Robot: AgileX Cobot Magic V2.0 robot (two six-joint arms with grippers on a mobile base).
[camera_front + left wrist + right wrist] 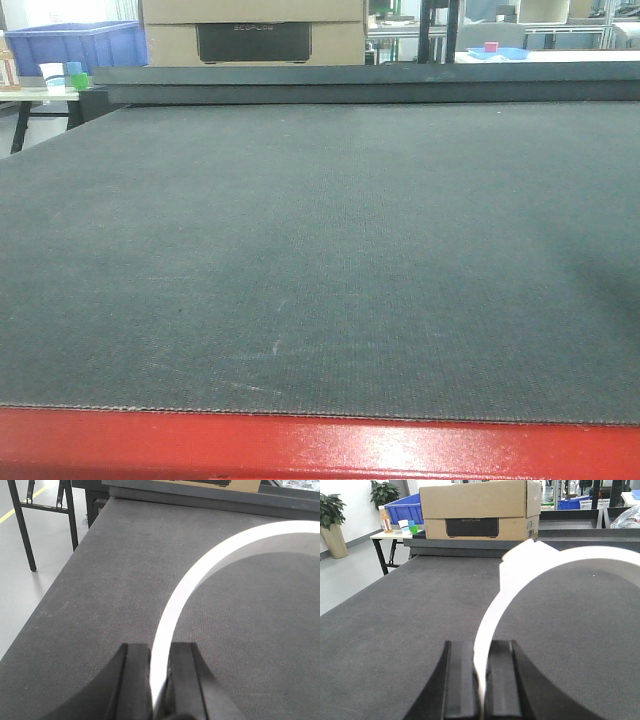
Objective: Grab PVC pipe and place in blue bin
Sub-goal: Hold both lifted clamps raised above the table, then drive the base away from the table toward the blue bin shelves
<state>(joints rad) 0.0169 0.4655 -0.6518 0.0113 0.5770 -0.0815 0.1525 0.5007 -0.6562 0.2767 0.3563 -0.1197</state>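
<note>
Your left jaws and right jaws each pinch the thin wall of the PVC pipe (280, 537), raised over the desk (320, 250); that edge grip could slip before the blue bin (60, 45).

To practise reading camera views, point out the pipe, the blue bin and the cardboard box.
pipe (205, 565), left wrist view, its curved white wall.
blue bin (90, 50), front view, its front wall.
cardboard box (470, 502), right wrist view, its front face.
</note>
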